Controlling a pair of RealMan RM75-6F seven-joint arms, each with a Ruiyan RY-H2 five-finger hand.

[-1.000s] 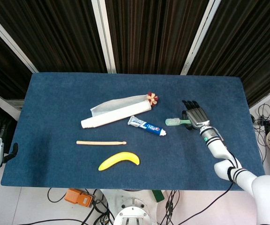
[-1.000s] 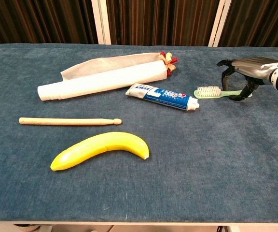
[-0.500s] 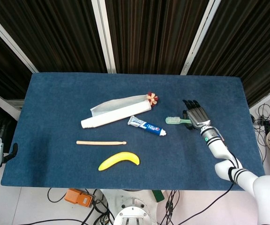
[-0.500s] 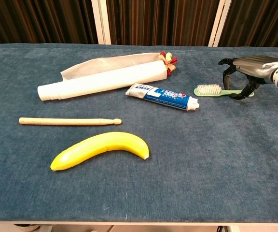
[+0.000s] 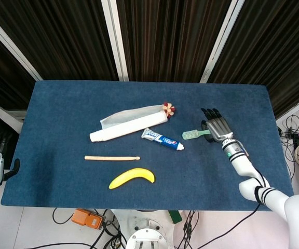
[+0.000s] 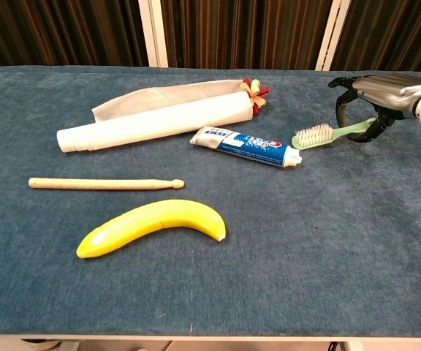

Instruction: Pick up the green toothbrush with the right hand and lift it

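The green toothbrush (image 6: 326,134) (image 5: 194,134) with white bristles sits at the right of the blue table, its handle end tilted upward. My right hand (image 6: 377,93) (image 5: 216,126) pinches that handle end from above, fingers curled down around it. The bristle head points left toward the toothpaste tube (image 6: 247,145) and is low over the cloth. My left hand is at the far left edge of the head view.
Left of the toothbrush lie a rolled white paper tube with a red bow (image 6: 156,115), a wooden stick (image 6: 104,183) and a yellow banana (image 6: 152,225). The table's right edge (image 5: 275,129) is close to my right hand.
My right hand has closed on the toothbrush handle and risen slightly; the handle end now tilts up off the cloth, where before the brush lay flat.
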